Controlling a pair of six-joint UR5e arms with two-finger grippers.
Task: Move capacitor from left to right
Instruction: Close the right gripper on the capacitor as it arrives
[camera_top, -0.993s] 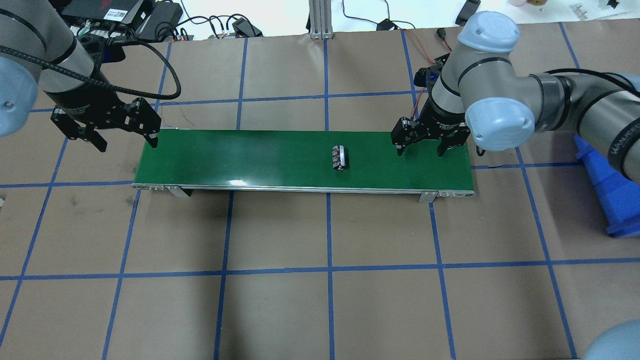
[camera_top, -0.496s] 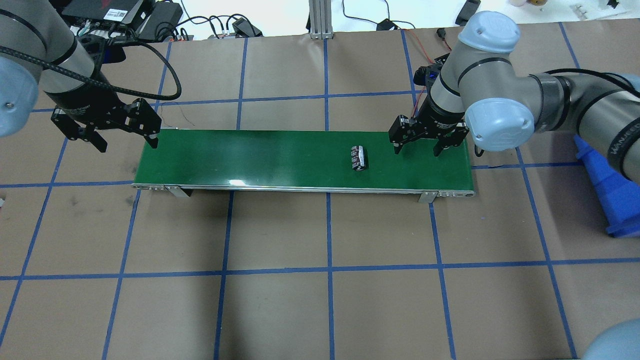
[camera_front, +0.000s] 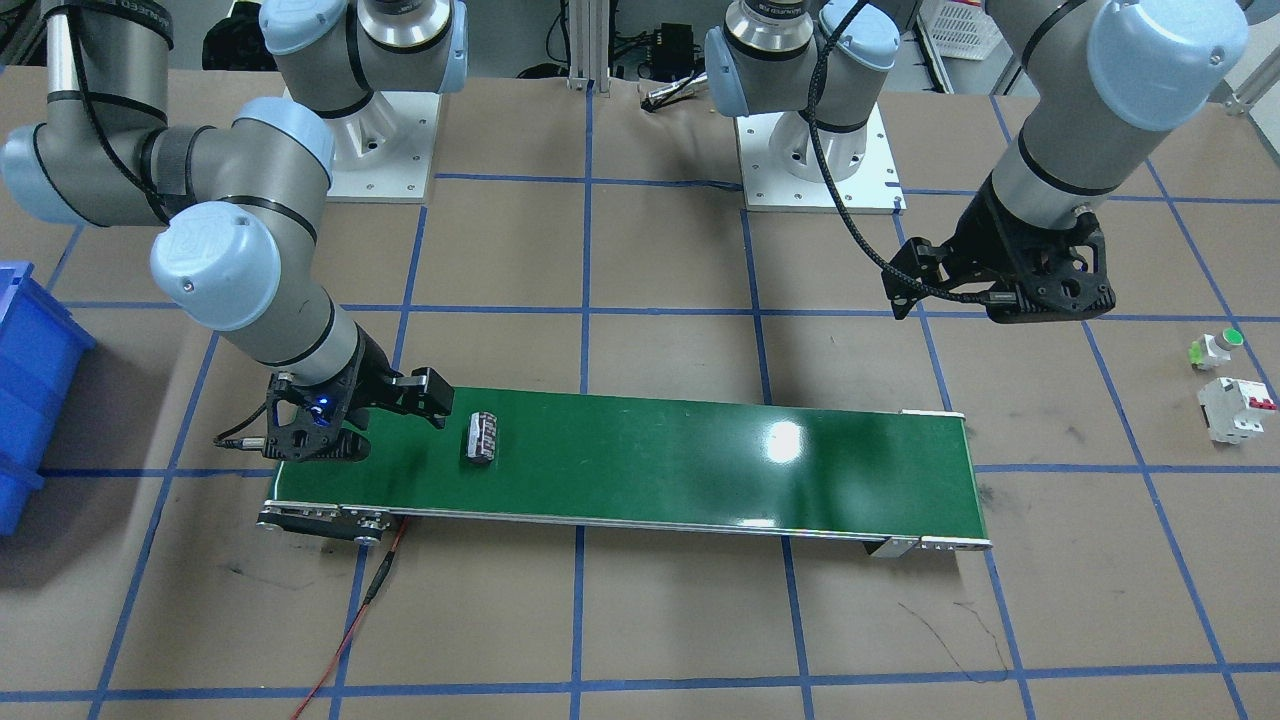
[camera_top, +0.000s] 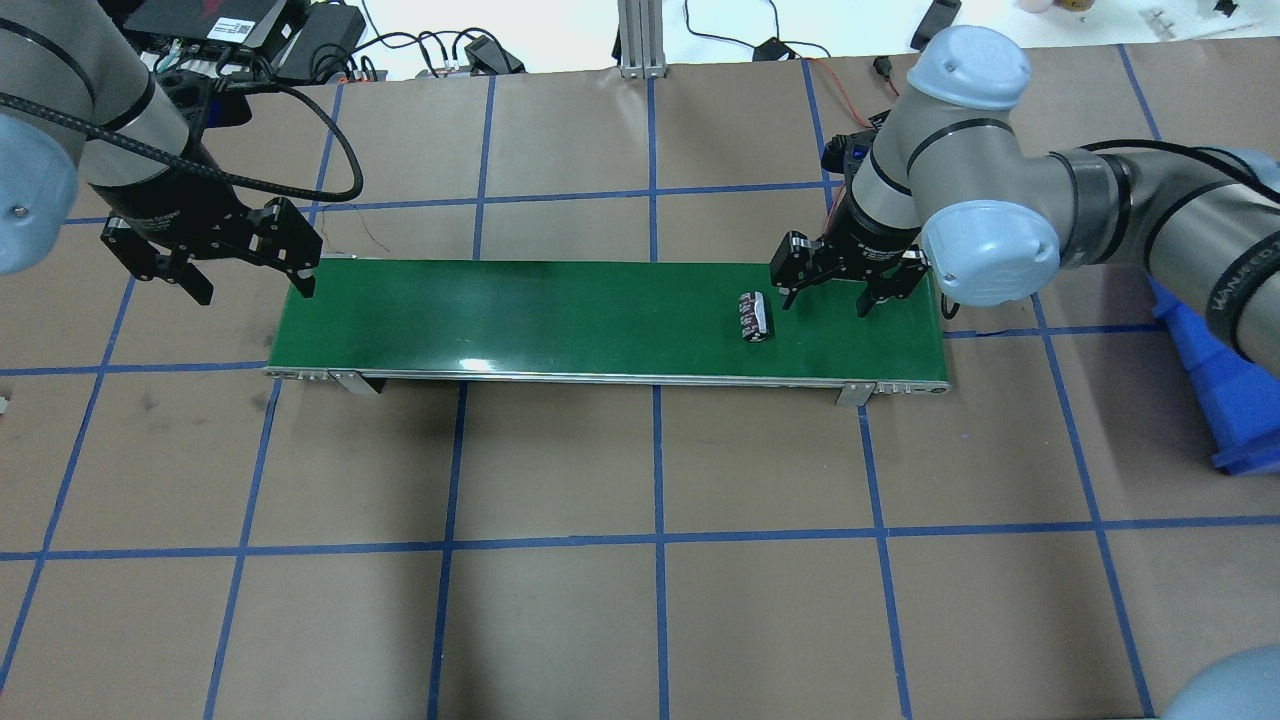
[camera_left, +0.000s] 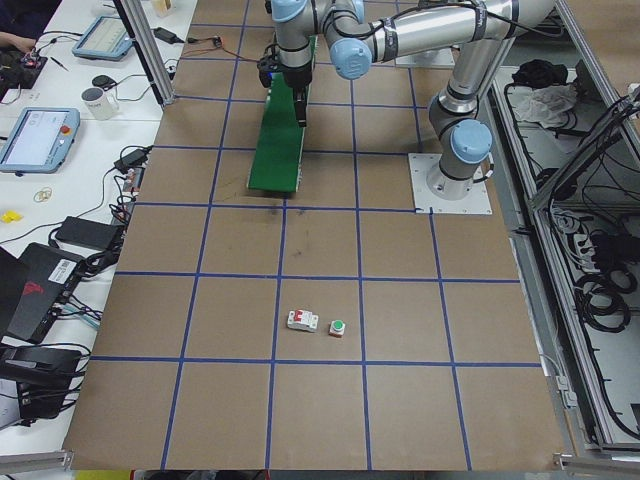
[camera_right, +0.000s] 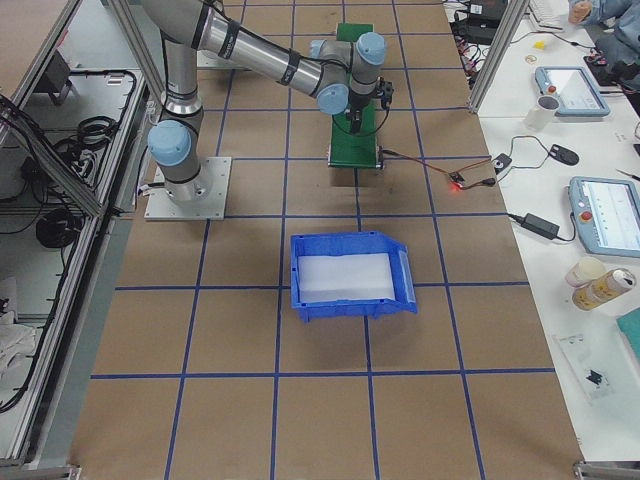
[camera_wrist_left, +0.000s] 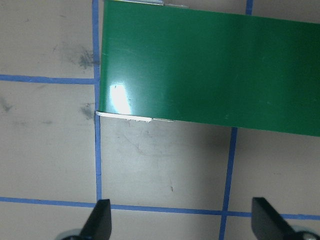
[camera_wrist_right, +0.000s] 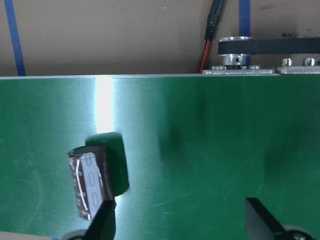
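The capacitor (camera_top: 755, 317) lies on the green belt (camera_top: 560, 315) just beside my right hand (camera_top: 826, 305), which is spread and empty; 1 finger partly covers it in the wrist view. My left hand (camera_top: 256, 293) hangs spread too.

a long green conveyor belt (camera_top: 560, 315) lies on the brown surface (camera_top: 640, 610) gridded with blue tape. a blue bin (camera_right: 350, 278) sits well off one end of the belt; a white breaker (camera_front: 1238, 408) and a green-capped button (camera_front: 1218, 346) sit off its other end.
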